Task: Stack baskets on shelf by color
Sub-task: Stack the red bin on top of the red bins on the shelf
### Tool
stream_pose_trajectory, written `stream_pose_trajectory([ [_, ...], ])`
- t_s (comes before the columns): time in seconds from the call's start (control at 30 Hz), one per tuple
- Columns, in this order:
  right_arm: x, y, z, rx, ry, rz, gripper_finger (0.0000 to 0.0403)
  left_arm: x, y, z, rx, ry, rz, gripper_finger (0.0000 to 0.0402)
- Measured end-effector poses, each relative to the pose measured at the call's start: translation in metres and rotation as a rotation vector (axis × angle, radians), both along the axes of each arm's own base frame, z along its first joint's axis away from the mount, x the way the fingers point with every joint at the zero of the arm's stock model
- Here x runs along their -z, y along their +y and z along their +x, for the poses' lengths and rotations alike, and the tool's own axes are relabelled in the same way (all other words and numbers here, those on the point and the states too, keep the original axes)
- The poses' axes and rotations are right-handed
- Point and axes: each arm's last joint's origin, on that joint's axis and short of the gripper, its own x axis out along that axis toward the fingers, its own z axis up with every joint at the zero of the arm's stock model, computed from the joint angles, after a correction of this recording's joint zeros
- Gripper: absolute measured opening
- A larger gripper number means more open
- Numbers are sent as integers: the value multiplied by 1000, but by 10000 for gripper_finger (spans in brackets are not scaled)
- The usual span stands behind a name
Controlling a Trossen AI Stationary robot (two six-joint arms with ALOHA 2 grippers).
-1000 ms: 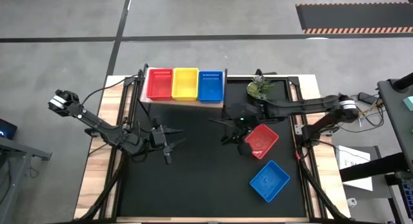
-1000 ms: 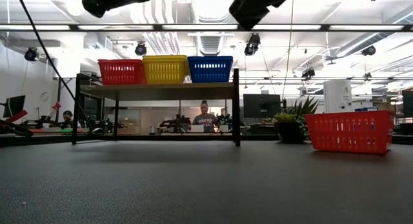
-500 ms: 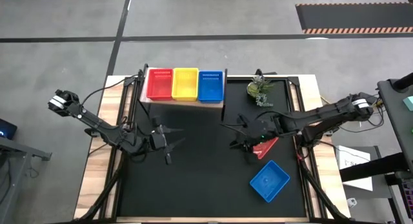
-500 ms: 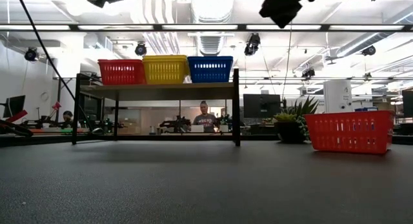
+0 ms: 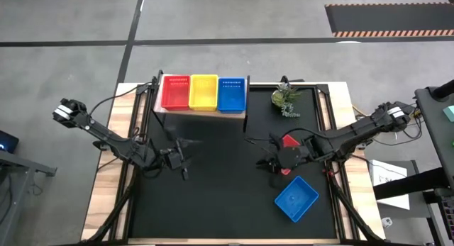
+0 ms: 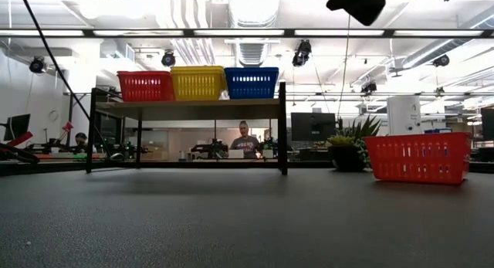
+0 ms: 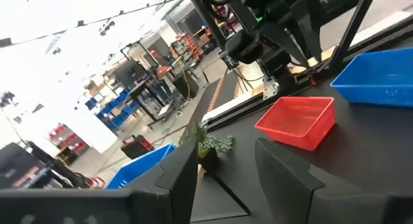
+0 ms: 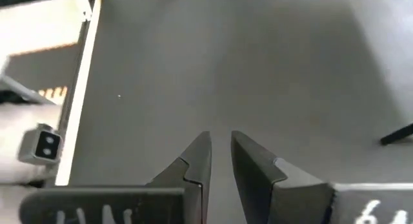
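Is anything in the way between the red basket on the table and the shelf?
Nothing visible. The black tabletop lies bare between the red plastic basket and the pale-wood shelf. The small green potted plant stands off to the side, and the right gripper hangs above the basket.

red [image 5: 175, 92], yellow [image 5: 203, 91], blue basket [image 5: 232, 93] side by side on shelf [image 6: 185, 108]; loose red basket [image 6: 417, 157], loose blue basket [image 5: 296, 198] on tabletop.

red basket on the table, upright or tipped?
Upright. The red basket sits flat on the table, rim level, open side up; the left wrist view shows the same.
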Motion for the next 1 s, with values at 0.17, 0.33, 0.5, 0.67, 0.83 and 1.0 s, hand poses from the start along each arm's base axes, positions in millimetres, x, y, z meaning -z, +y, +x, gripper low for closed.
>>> stream_pose_trajectory([
  [0.17,2,-1,-3,85,50,66,52,-4,2,-3,0,-7,28,139],
  [0.33,4,-1,-3,164,156,84,52,-14,3,-11,140,-40,19,139],
  [0.5,10,-1,-3,254,328,70,52,-22,3,-20,319,-78,15,139],
  [0.67,24,-1,-5,325,501,32,53,-24,5,-23,330,-74,34,139],
  [0.83,36,2,-3,285,617,49,89,-24,5,-23,321,-70,66,139],
  [1.0,49,13,-1,149,663,-40,157,-24,6,-23,265,-68,64,139],
])
